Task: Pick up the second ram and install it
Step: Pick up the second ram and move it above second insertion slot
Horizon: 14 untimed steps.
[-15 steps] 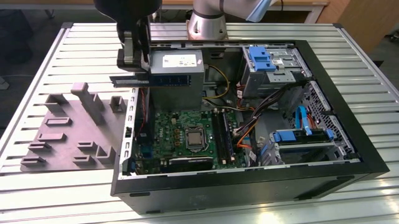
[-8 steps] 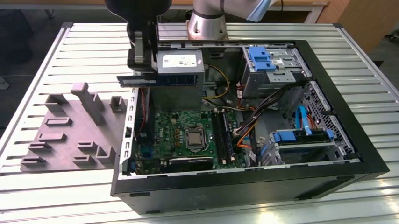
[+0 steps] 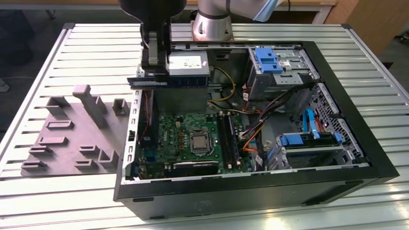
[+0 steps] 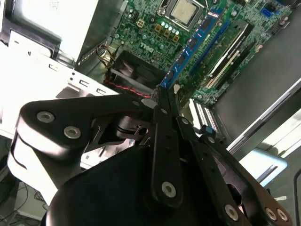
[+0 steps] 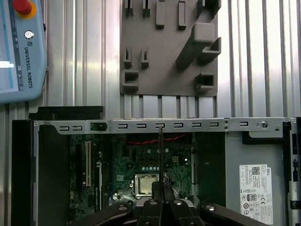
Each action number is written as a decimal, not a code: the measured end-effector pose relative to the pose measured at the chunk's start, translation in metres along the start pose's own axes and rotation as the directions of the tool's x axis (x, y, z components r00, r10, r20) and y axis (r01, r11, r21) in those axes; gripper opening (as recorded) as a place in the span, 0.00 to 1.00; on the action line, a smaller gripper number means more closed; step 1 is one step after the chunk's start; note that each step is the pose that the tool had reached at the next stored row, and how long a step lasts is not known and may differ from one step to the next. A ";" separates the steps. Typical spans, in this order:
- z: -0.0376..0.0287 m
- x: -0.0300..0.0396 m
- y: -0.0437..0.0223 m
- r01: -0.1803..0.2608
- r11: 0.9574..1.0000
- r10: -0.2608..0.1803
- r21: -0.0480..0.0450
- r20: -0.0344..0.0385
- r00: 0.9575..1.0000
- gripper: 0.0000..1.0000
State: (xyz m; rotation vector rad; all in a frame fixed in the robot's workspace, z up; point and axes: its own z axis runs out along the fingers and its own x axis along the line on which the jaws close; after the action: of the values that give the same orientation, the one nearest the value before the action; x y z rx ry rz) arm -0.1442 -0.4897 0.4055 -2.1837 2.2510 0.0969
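The second ram (image 3: 182, 82), a long, thin, dark bluish-green memory stick with black chips, hangs on edge in the air. Its long axis lies level and runs from the exterior view's left to the exterior view's right. That sets it crosswise to the narrow black plastic memory slots (image 3: 228, 136) on the green motherboard (image 3: 179, 136) below. The black two-fingered gripper (image 3: 153, 79) comes down from above with its fingers pinched narrow on the stick near its middle, so the board juts out past the fingertips on both sides, somewhat more toward the exterior view's right. In the second wrist view the ram (image 4: 193, 44) reaches away from the gripper (image 4: 164, 92) over the motherboard. In the first wrist view it shows edge-on as a thin dark line (image 5: 160, 150) rising from the gripper (image 5: 161, 187). The stick hovers over the far-left corner of the open black computer case (image 3: 255, 191), just beside the grey boxy power supply (image 3: 188, 64), well above the slots. A bundle of orange, yellow and black cables (image 3: 252, 129) lies close to the slots, with blue plastic drive carriers (image 3: 265, 60) beyond. The grey plastic fixture plate with upright blocks (image 3: 76, 129) lies on the slatted metal tabletop (image 3: 96, 48) toward its left edge in the exterior view.
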 end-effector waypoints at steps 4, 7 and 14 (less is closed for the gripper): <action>-0.0002 -0.0001 -0.0051 0.000 1.000 0.000 0.000 0.000 1.000 0.11; -0.0004 -0.0003 -0.0090 0.000 1.000 0.000 0.000 0.000 1.000 0.11; -0.0008 -0.0006 -0.0198 0.000 1.000 0.000 0.000 0.000 1.000 0.11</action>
State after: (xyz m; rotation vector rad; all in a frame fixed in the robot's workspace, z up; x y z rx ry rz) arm -0.1244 -0.4897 0.4055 -2.1837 2.2511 0.0969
